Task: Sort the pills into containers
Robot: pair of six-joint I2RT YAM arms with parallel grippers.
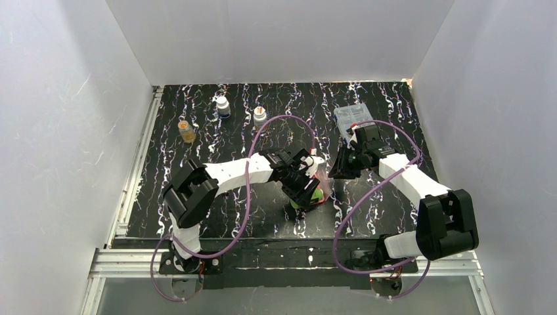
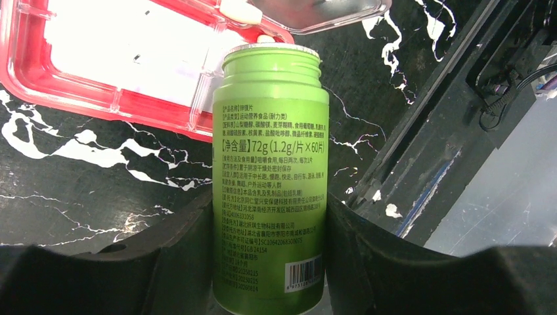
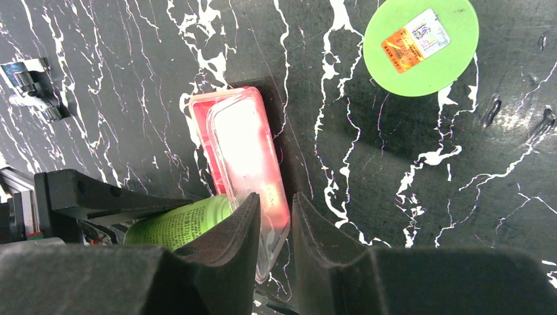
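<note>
Green plastic fills my left end effector (image 2: 269, 203): its fingers are clamped on the sides of the uncapped green bottle (image 2: 269, 118), which is tipped so that its open mouth aims ahead. Just past that mouth sits the red pill case (image 2: 98, 108). Its whitish compartments (image 2: 131, 46) are exposed but washed out by glare, so I cannot tell whether any pills lie in them. My right end effector (image 3: 276, 203) is nearly pressed together, empty beside the case's clear lid (image 2: 315, 12), which appears lifted off the case.

To pour well, I judge I should bring the mouth over one compartment and tilt slowly so pills come out singly. I should also hold the lid steady so the case doesn't slide.

Beyond my right fingers the bottle's green cap (image 3: 420, 46) lies flat on the black, white-veined table (image 3: 460, 197). Farther off, across the table from both end effectors, stand three small bottles (image 1: 222, 105). Plain white walls (image 1: 276, 39) box everything in.
</note>
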